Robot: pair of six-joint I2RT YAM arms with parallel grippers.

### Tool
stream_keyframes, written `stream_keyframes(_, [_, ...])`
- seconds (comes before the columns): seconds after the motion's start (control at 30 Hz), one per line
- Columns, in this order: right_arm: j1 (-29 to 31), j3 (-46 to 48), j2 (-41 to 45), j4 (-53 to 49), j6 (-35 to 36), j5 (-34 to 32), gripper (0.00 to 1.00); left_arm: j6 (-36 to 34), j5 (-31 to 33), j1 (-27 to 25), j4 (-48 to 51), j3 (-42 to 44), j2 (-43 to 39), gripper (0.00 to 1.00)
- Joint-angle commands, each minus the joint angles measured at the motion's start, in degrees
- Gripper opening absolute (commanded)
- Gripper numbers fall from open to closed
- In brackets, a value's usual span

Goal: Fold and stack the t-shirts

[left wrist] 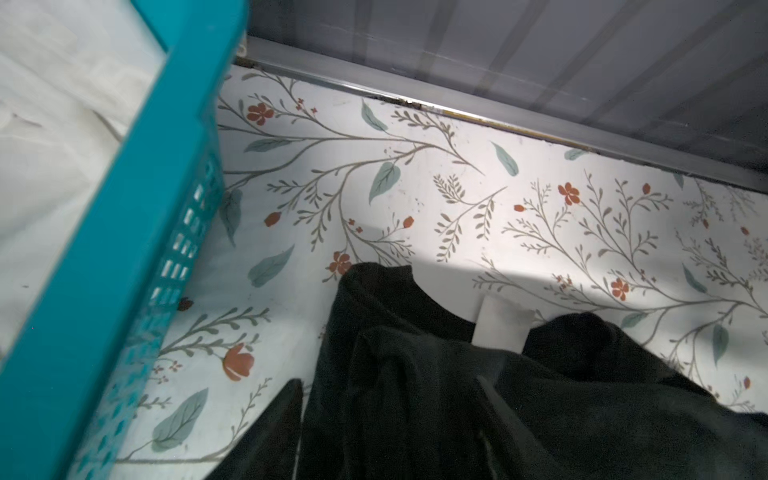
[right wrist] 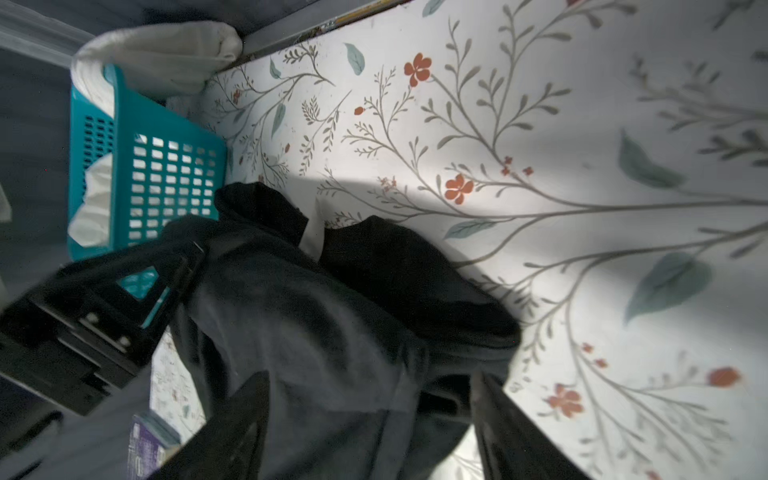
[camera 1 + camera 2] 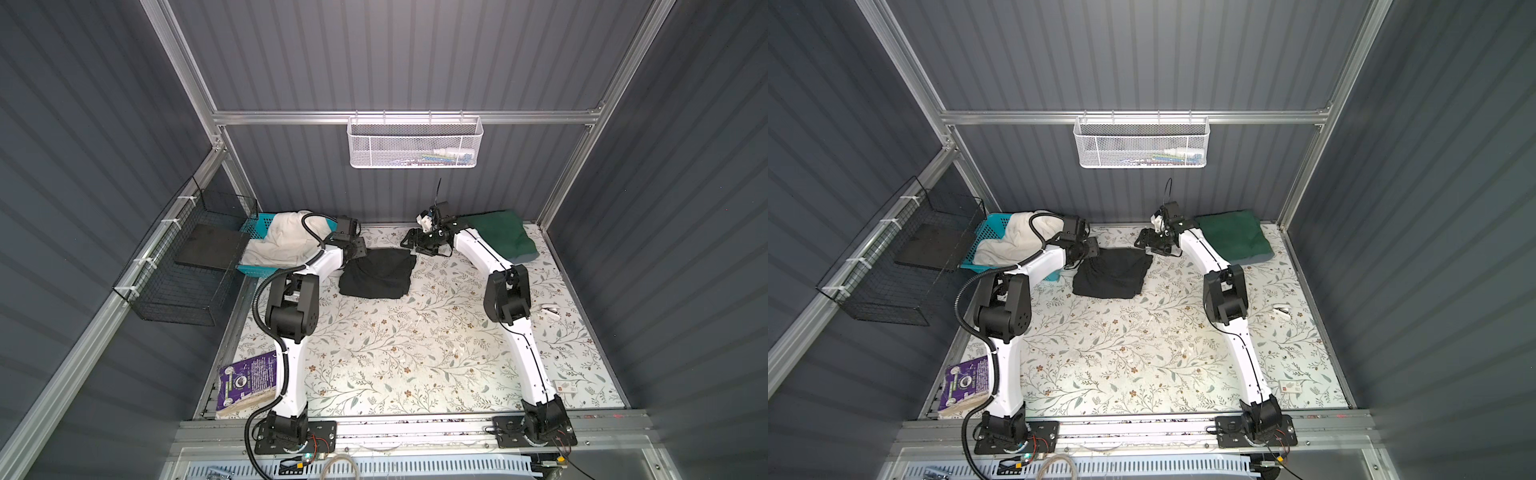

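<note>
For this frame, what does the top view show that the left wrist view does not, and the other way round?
Only in a top view: the dark green t-shirt at the table's far right corner, the purple book at the near left edge, and the white mesh basket hung on the back rail.
Only in the left wrist view: the white neck label on the black t-shirt.
Both: the black t-shirt, the turquoise basket holding the cream-white t-shirt, and the floral table.
</note>
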State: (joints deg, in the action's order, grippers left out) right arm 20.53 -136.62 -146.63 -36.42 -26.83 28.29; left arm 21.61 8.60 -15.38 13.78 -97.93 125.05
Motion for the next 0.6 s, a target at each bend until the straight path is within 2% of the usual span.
stream_keyframes(0.0, [-1.03,3.98,6.03,-1.1,2.87,-2.55,0.84,0.61,4.26,0.26,-1.11,1.54,-4.47,0.84])
stream_keyframes(0.03, [-1.04,5.83,7.51,-1.09,3.27,-3.38,0.87,0.83,5.0,0.26,-0.76,2.17,-5.35,0.99])
stream_keyframes(0.13, [-0.98,12.02,12.05,-1.15,3.13,-4.32,0.92,1.21,5.1,0.25,-1.13,5.56,-8.51,1.0])
stream_keyframes(0.27, [0.21,22.27,18.54,-0.56,2.43,-4.58,0.98,2.7,1.85,0.26,-2.25,11.36,-13.26,1.0])
stream_keyframes(0.47, [1.59,40.4,26.23,11.09,-4.9,-1.33,0.99,4.09,-6.31,0.26,-4.61,19.94,-17.02,1.0])
stream_keyframes(0.57, [1.7,44.3,25.93,16.83,-8.23,0.89,0.99,5.19,-9.06,0.26,-5.82,22.79,-17.56,1.0])
